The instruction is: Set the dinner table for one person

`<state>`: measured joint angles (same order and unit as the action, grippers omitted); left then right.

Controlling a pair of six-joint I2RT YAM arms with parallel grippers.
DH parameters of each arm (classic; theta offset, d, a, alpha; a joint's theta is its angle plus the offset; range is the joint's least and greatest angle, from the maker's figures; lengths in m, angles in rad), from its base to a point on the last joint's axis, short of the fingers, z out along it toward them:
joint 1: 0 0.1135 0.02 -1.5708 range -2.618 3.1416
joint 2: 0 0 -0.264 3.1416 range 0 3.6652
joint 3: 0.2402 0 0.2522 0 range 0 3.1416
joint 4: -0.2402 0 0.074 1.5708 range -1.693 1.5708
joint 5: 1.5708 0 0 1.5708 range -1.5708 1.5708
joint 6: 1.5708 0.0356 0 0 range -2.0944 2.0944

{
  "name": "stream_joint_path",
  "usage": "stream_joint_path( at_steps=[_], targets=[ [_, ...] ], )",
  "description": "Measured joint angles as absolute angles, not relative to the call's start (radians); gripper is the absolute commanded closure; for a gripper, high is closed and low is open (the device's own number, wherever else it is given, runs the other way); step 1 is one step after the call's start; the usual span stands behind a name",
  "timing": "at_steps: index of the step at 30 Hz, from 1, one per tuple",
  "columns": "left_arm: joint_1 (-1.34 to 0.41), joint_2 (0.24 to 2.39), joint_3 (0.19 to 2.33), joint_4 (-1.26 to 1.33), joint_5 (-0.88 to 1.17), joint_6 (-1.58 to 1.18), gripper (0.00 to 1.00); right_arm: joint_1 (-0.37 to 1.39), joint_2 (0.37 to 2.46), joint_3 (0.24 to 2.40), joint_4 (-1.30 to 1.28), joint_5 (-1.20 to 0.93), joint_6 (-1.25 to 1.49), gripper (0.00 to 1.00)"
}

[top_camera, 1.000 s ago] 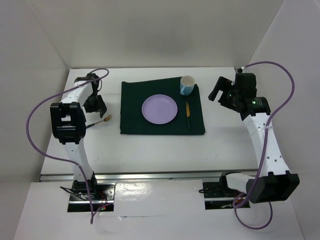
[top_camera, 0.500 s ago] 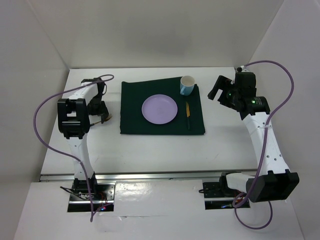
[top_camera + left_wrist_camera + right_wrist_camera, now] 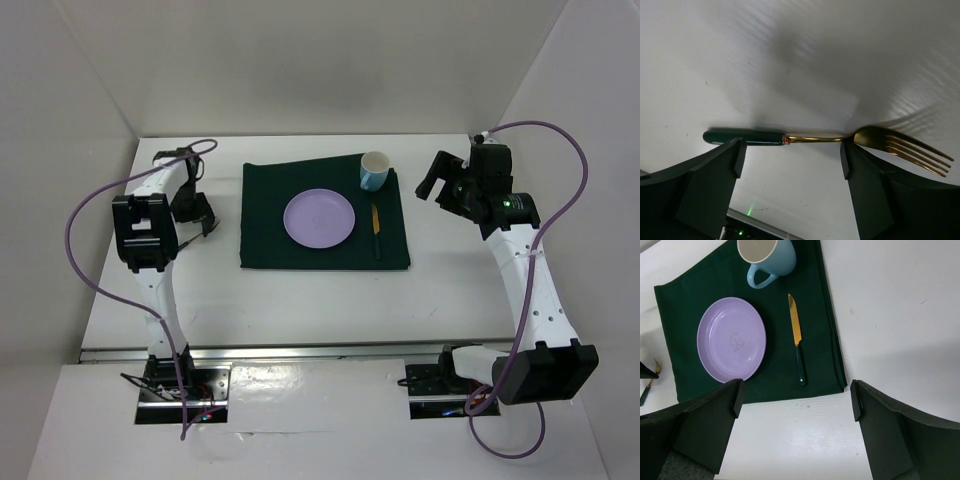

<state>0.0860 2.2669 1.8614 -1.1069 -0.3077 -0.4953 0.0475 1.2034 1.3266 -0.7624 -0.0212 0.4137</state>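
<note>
Stooping low, left fingers (image 3: pixel 705 190) hang over the fork (image 3: pixel 825 138) on the dinner table (image 3: pixel 790 60), wide apart; right fingers (image 3: pixel 695 425) hover raised, wide.

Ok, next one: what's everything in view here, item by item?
dinner table: one, white, beneath everything
cloth mat: one, dark green, table centre
plate: one, lilac, mid-mat
mug: one, light blue, mat's far right corner
knife: one, gold and dark green, on mat right of plate
fork: one, gold and dark green, bare table left of mat
left claw: one, black, open, over the fork
right claw: one, black, open, right of mat
</note>
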Motion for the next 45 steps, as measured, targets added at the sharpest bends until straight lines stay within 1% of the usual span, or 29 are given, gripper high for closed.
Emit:
stream_joint_path(
  at_steps=[2,8,11,13,16,18,19,20,21,22,23,24,27,28,30,31,32,33,35,36,37,38,45],
  targets=[
    [0.112,2.267,1.863,-1.097,-0.266,-0.495,0.11,0.047,1.203,1.327,-0.762,-0.020,0.414,0.00],
    [0.175,2.252,1.818,-1.041,-0.128,-0.476,0.11,0.047,1.203,1.326,-0.762,-0.020,0.414,0.00],
    [0.186,2.243,1.797,-1.021,-0.089,-0.474,0.24,0.047,1.203,1.326,-0.762,-0.023,0.414,0.00],
    [0.187,2.234,1.778,-1.001,-0.065,-0.476,0.30,0.047,1.203,1.325,-0.762,-0.023,0.414,0.00],
    [0.187,2.180,1.693,-0.944,-0.067,-0.486,0.50,0.047,1.203,1.325,-0.762,-0.024,0.414,0.00],
    [0.184,2.137,1.625,-0.925,-0.074,-0.499,0.51,0.047,1.203,1.325,-0.762,-0.024,0.414,0.00],
    [0.184,2.114,1.584,-0.917,-0.074,-0.503,0.44,0.047,1.203,1.325,-0.762,-0.024,0.414,0.00],
    [0.184,2.102,1.565,-0.915,-0.073,-0.501,0.41,0.047,1.203,1.325,-0.762,-0.025,0.414,0.00],
    [0.184,2.086,1.541,-0.911,-0.072,-0.503,0.35,0.047,1.203,1.325,-0.762,-0.027,0.414,0.00],
    [0.184,2.074,1.520,-0.907,-0.073,-0.504,0.26,0.047,1.203,1.325,-0.762,-0.031,0.416,0.00],
    [0.184,2.064,1.505,-0.907,-0.073,-0.501,0.15,0.047,1.203,1.325,-0.762,-0.035,0.418,0.00],
    [0.184,2.058,1.495,-0.906,-0.073,-0.498,0.13,0.047,1.203,1.325,-0.762,-0.039,0.419,0.00],
    [0.183,2.039,1.468,-0.899,-0.080,-0.504,0.13,0.047,1.202,1.321,-0.761,-0.046,0.422,0.00],
    [0.183,2.032,1.459,-0.893,-0.080,-0.504,0.18,0.047,1.202,1.320,-0.761,-0.047,0.422,0.00],
    [0.179,2.016,1.435,-0.876,-0.075,-0.506,0.22,0.047,1.201,1.319,-0.760,-0.050,0.422,0.00],
    [0.176,2.006,1.418,-0.869,-0.075,-0.507,0.27,0.047,1.199,1.316,-0.759,-0.050,0.422,0.00],
    [0.172,1.995,1.402,-0.863,-0.076,-0.510,0.30,0.047,1.197,1.316,-0.760,-0.050,0.422,0.00],
    [0.167,1.987,1.387,-0.860,-0.078,-0.512,0.37,0.047,1.196,1.316,-0.759,-0.050,0.422,0.00],
    [0.161,1.980,1.373,-0.862,-0.080,-0.523,0.59,0.047,1.192,1.316,-0.758,-0.051,0.422,0.00],
    [0.156,1.980,1.373,-0.861,-0.081,-0.526,0.85,0.047,1.188,1.316,-0.758,-0.051,0.422,0.00],
    [0.152,1.981,1.375,-0.862,-0.084,-0.524,0.96,0.047,1.186,1.316,-0.758,-0.051,0.422,0.00],
    [0.148,1.981,1.377,-0.868,-0.094,-0.532,1.00,0.047,1.183,1.316,-0.758,-0.051,0.422,0.00],
    [0.109,1.958,1.396,-0.880,-0.147,-0.542,1.00,0.047,1.167,1.316,-0.759,-0.049,0.422,0.00]
  ],
)
